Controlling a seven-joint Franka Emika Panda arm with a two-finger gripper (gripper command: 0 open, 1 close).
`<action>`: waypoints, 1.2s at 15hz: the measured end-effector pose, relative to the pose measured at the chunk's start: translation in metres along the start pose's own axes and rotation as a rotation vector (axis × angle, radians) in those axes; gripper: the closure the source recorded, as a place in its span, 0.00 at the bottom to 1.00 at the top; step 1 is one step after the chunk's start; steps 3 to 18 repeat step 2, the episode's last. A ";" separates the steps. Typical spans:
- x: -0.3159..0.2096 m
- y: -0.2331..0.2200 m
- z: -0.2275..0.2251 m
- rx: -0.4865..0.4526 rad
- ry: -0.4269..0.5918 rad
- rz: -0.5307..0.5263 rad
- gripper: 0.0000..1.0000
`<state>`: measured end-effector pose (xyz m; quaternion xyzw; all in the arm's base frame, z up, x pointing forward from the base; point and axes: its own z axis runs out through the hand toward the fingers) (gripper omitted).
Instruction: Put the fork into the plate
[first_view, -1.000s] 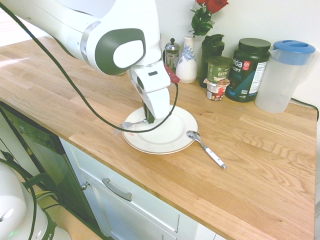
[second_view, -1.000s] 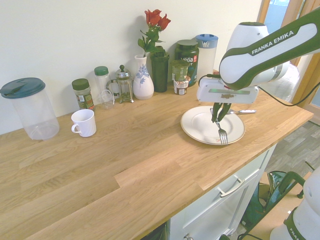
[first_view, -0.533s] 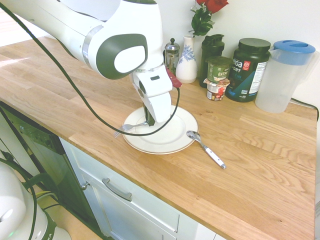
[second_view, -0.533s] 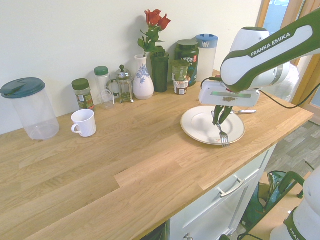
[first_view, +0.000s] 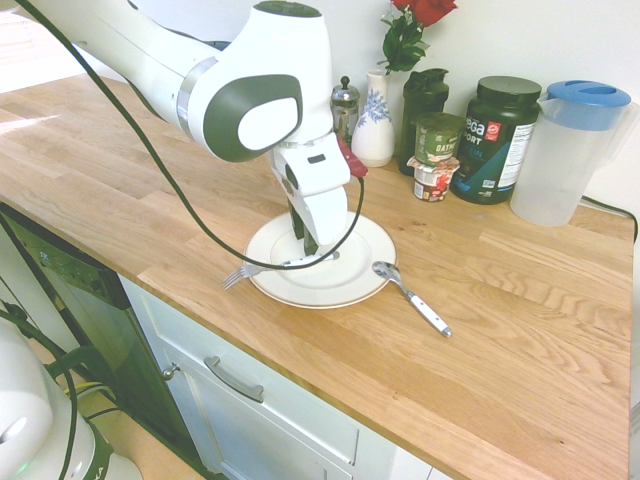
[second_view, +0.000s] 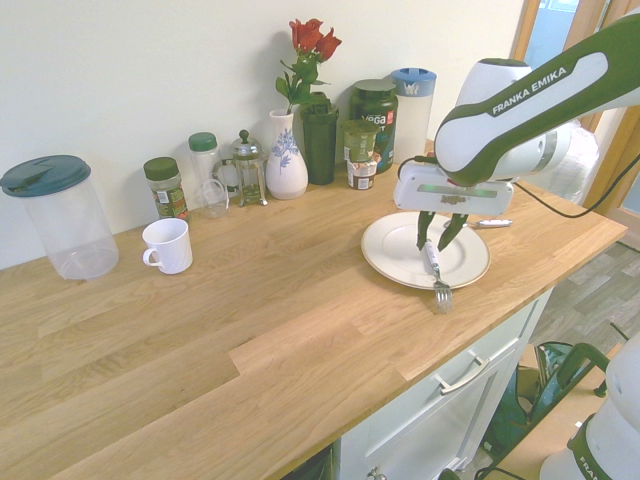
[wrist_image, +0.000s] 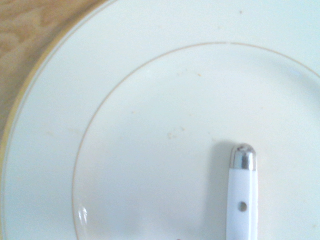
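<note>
One plate (second_view: 400, 262), one fork (second_view: 436, 275), one spoon (first_view: 411, 296). At the wall stood one vase (second_view: 286, 160), one cup (second_view: 168, 245), one French press (second_view: 247, 168). Two lidded pitchers (second_view: 58, 215) (first_view: 570, 150), and I counted five jars and tubs (first_view: 495, 138).

We see one white Franka arm with dark green joint caps reaching in over the table, its big elbow housing held high and its last link turned straight down. The wrist carries a flat white flange, and below it hangs the two-finger gripper (second_view: 437, 234) with slim dark fingers (second_view: 423, 228). Its jaws stand parted, the two fingers spread in a narrow V with clear space between them, and nothing is clamped there. The fingertips hang just above the surface beneath.
</note>
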<state>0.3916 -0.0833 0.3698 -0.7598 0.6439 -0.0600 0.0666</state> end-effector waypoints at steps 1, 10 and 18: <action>0.001 -0.004 -0.005 0.010 0.003 -0.001 0.00; 0.002 -0.007 -0.009 0.017 0.006 -0.002 0.00; 0.002 -0.007 -0.009 0.017 0.006 -0.002 0.00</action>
